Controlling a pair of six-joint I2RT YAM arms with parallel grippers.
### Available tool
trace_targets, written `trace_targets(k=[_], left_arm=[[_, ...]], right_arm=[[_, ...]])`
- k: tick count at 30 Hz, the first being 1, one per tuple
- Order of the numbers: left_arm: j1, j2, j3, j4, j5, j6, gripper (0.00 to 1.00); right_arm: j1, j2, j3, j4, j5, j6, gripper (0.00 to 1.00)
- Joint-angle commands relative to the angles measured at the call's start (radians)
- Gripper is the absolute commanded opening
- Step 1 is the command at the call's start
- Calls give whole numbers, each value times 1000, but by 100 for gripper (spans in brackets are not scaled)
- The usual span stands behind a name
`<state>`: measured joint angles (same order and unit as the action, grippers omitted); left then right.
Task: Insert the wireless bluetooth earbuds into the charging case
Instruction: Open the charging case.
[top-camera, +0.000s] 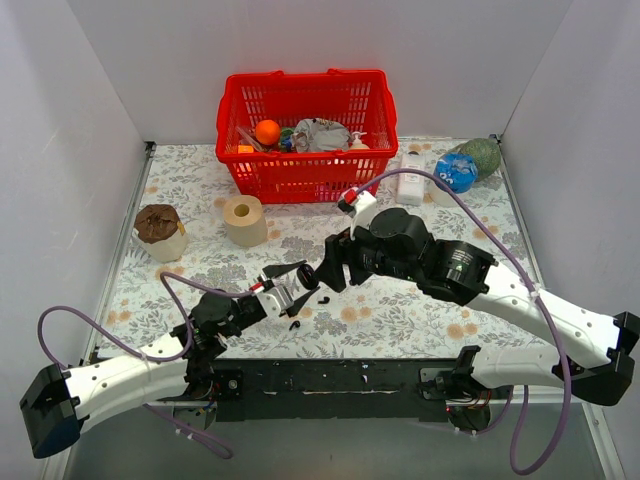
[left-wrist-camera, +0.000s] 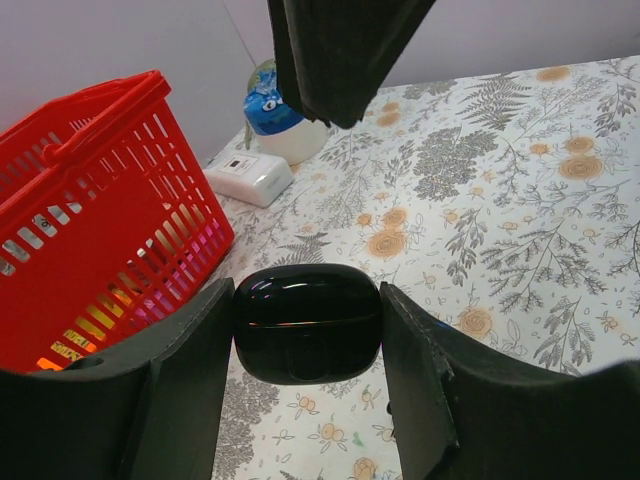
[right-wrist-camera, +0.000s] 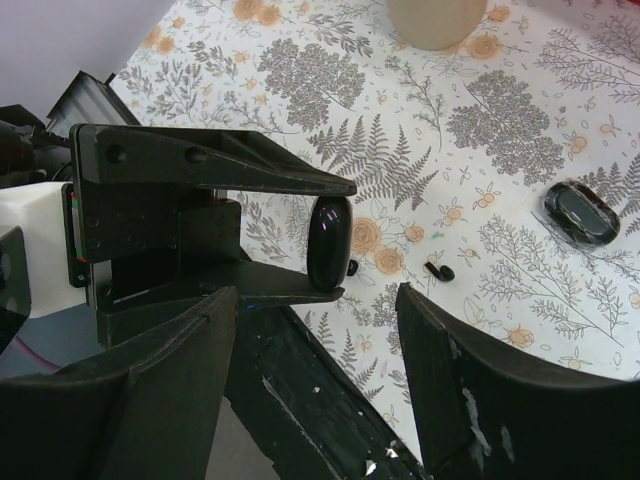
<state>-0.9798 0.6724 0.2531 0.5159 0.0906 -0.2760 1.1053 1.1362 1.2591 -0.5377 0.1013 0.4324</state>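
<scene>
Left gripper, left wrist view, foreground: clamps the charging case at 6 o'clock, lid apparently shut. Right wrist view: right gripper gapes wide, empty; both earbuds lie on the table at 3 o'clock of the case. Hold your clamp steady; lift the lid first.

The charging case is smooth, glossy black plastic with bright reflections; the left claw is matt black plastic. The worktop has a matt floral-printed covering. At twelve o'clock, the basket is shiny red plastic
</scene>
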Motion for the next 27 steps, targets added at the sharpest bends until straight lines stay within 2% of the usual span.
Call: trace_targets(k=[1, 16, 27], left_arm=[[-13, -16, 34, 30, -38, 54, 0], [-25, -60, 48, -2, -29, 21, 0], [-28, -85, 48, -27, -26, 17, 0]], right_arm=[[-4, 16, 11, 45, -45, -29, 74], [-7, 103, -10, 67, -26, -60, 81], [-48, 123, -12, 64, -25, -55, 80]])
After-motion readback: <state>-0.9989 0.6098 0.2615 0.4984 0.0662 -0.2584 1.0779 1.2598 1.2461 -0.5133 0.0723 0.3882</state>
